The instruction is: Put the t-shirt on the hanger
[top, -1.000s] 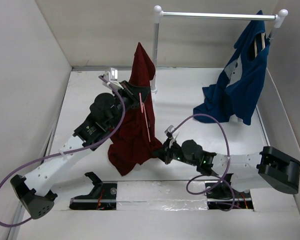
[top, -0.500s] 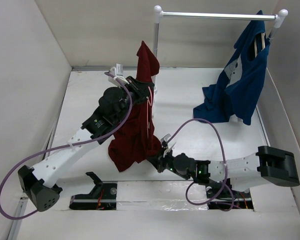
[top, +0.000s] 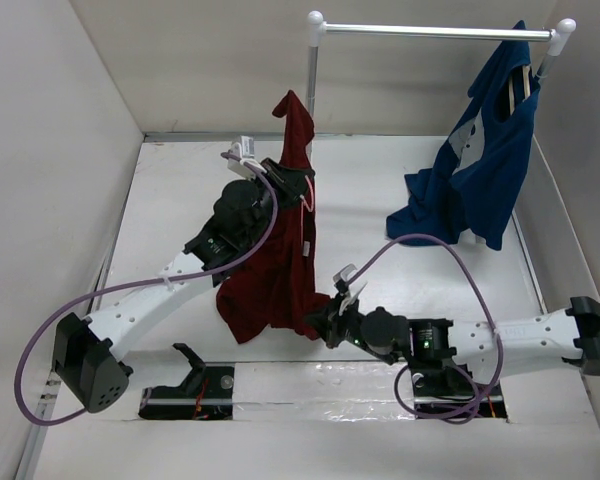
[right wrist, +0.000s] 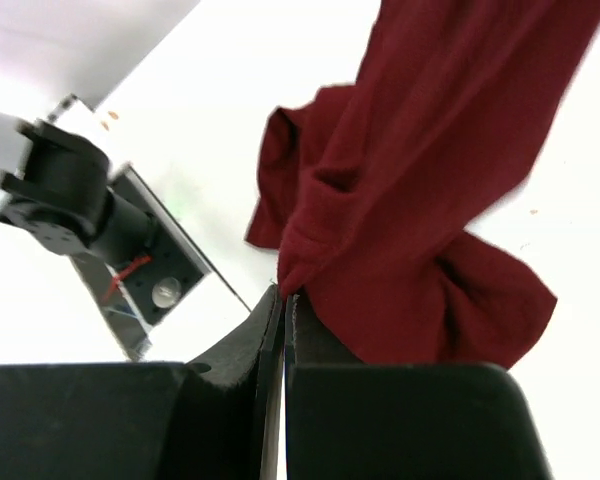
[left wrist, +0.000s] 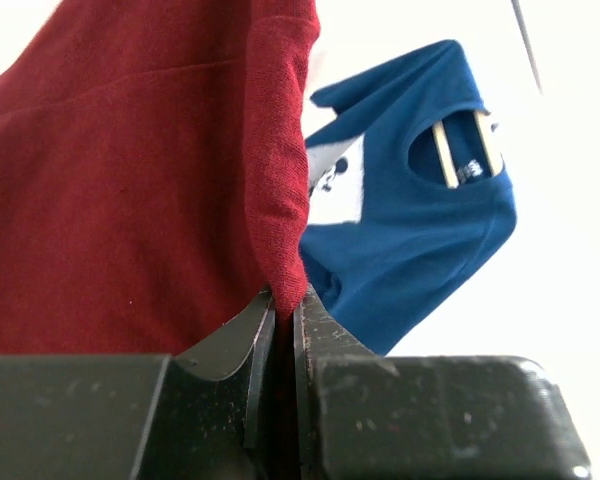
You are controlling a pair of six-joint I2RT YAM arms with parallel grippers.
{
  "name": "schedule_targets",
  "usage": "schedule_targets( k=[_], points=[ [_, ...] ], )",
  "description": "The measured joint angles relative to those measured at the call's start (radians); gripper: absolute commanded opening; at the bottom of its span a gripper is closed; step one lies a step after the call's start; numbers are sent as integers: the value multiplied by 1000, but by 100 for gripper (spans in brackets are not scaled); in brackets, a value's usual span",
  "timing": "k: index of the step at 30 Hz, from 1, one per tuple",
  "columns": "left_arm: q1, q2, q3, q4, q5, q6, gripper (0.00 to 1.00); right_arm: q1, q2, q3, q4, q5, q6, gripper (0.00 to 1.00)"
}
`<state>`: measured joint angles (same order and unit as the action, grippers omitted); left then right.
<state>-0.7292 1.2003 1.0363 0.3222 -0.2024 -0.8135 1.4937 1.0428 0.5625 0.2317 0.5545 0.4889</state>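
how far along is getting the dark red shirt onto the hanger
Done: the dark red cloth t-shirt is held up, bunched. In hand: left claw shut on it near its top, right claw shut on its lower hem. Left: seating the shirt on the hanger's shoulders.

Two garments: one dark red soft cloth t-shirt (top: 270,280) and one navy-blue cloth garment (top: 480,170)

One hanger: one pale bar hanger (left wrist: 442,152)

One white metal rail (top: 430,31), carried on two white upright posts (top: 311,100)

Two white-and-black robot arms (top: 150,300), each ending in one black two-finger gripper, so two in all: the left gripper (left wrist: 283,300) and the right gripper (right wrist: 283,295)

Two purple cables (top: 435,240), one looping from each arm

Three white walls (top: 40,150) around one white table (top: 370,190)
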Motion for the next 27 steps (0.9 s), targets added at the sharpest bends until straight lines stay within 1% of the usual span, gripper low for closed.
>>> schedule_targets(
  k=[3,7,12,16,17,18,19,21,22,23,25,27],
  points=[
    [0,-28,-102,53,15,-13,0,0,-37,76,-74,0,-9,0],
    [0,-80,-282,85,46,-51,0,0,-22,196,-97,0,-22,0],
    [0,-109,-393,92,108,-93,0,-2,116,254,-96,13,-22,0],
    [0,-154,-410,90,163,-110,0,-9,237,237,-118,11,5,0],
    [0,-167,-412,95,179,-113,0,-12,251,224,-122,9,12,4],
    [0,-181,-417,101,194,-117,0,-16,258,210,-129,8,24,10],
    [0,-193,-424,107,207,-121,0,-21,259,197,-137,8,37,26],
    [0,-209,-443,117,229,-127,0,-27,249,180,-154,9,54,42],
    [0,-211,-454,121,236,-129,0,-29,239,175,-160,9,58,56],
    [0,-211,-468,126,242,-132,0,-31,225,174,-169,6,63,61],
    [0,-211,-499,131,249,-140,0,-31,189,175,-180,-2,62,68],
    [0,-208,-523,127,253,-147,0,-31,148,179,-199,-6,65,70]
  ],
)
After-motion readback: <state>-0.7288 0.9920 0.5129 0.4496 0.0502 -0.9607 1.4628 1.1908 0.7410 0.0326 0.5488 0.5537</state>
